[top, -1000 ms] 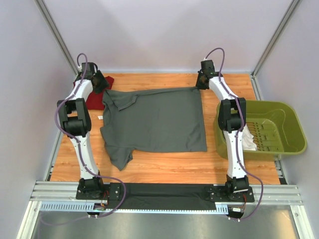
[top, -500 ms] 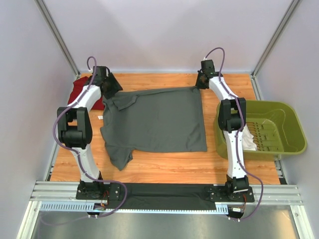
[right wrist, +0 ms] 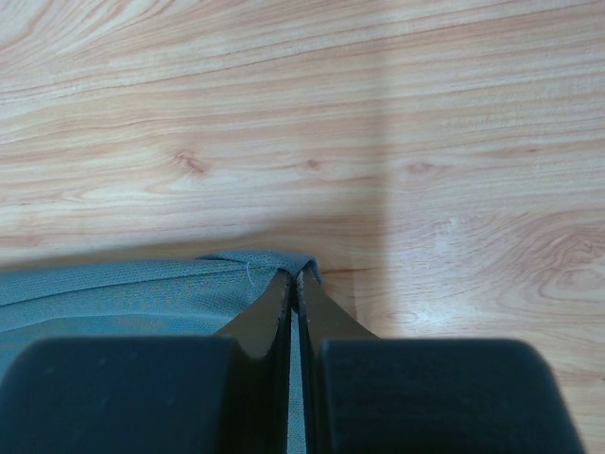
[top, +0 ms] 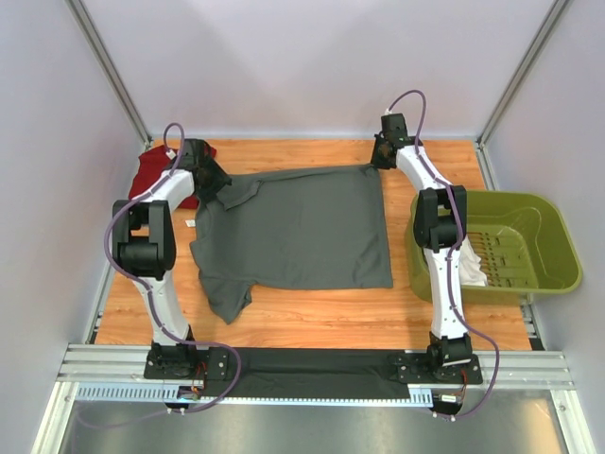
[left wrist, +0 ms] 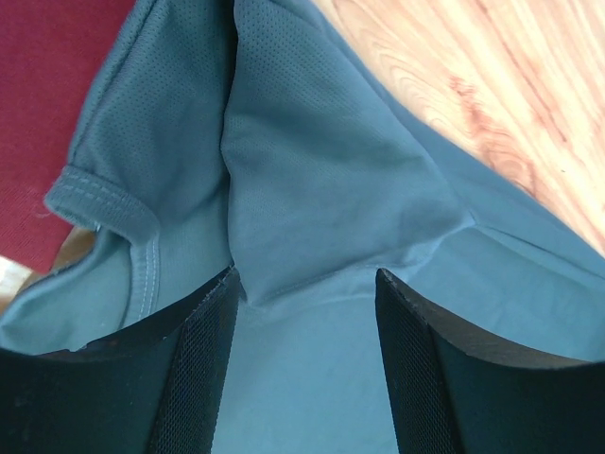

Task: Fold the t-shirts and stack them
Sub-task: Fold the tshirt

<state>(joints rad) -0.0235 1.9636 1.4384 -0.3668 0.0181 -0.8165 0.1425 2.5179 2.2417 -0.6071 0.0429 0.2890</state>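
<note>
The dark grey t-shirt (top: 293,232) lies spread flat on the wooden table (top: 312,317), one sleeve pointing to the near left. My left gripper (top: 216,180) hovers open over its far left sleeve; in the left wrist view the gripper (left wrist: 307,312) has grey fabric (left wrist: 321,180) under both fingers (left wrist: 203,369) and grips nothing. My right gripper (top: 381,159) is shut on the shirt's far right corner, and the right wrist view shows the gripper (right wrist: 295,284) pinching the hem (right wrist: 255,260). The dark red t-shirt (top: 151,175) lies folded flat at the far left, also visible as a red t-shirt (left wrist: 47,95) beside the sleeve.
An olive-green basket (top: 544,236) stands at the right edge with a white cloth (top: 473,265) inside. A small white scrap (top: 190,223) lies left of the grey shirt. White walls close the table on three sides. A dark mat (top: 312,374) lies between the arm bases.
My left gripper has moved right and slightly nearer, off the red t-shirt onto the grey shirt's far left sleeve, and its jaws opened wider. The right arm has not moved.
</note>
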